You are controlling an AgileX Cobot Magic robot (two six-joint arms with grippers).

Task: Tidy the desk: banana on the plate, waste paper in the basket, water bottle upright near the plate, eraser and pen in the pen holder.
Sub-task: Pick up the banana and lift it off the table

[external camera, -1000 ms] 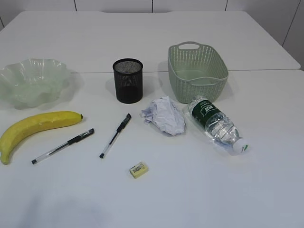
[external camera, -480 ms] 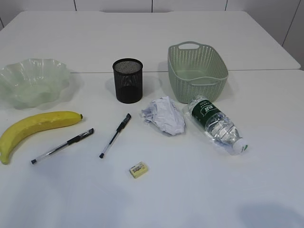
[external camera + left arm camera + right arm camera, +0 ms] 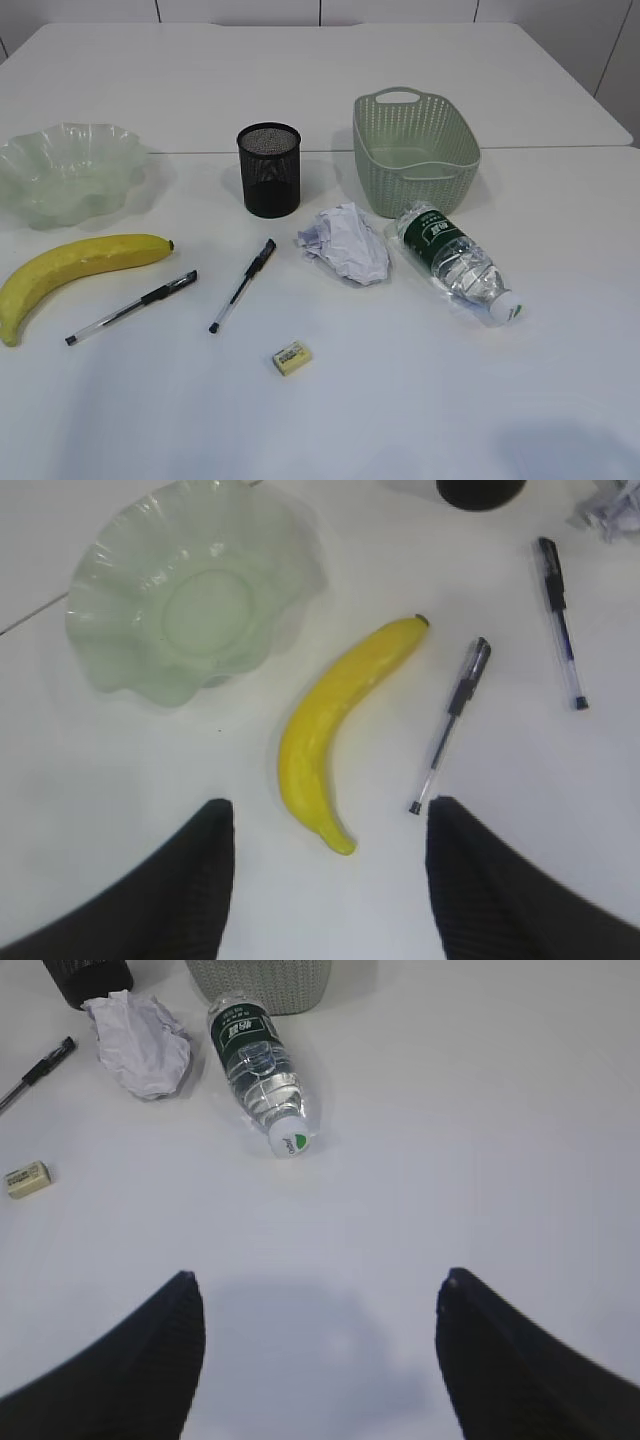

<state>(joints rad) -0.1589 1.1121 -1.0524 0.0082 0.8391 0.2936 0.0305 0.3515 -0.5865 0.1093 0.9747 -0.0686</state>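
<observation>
Nothing sorted yet: banana [image 3: 330, 730] lies at 5 o'clock from the empty plate [image 3: 100, 590], both grippers' fingers [image 3: 190, 880] spread, empty, above the tabletop [image 3: 420, 400].

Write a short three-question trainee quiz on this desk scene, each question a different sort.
1. True or false: the water bottle stands upright.
2. Multiple choice: what lies nearest the crumpled paper? A) banana B) water bottle C) plate
3. How many pens lie on the desk?

Key:
1. False; it lies on its side.
2. B.
3. Two: one beside the banana, one nearer the pen holder; the pen holder shows no pen.
</observation>
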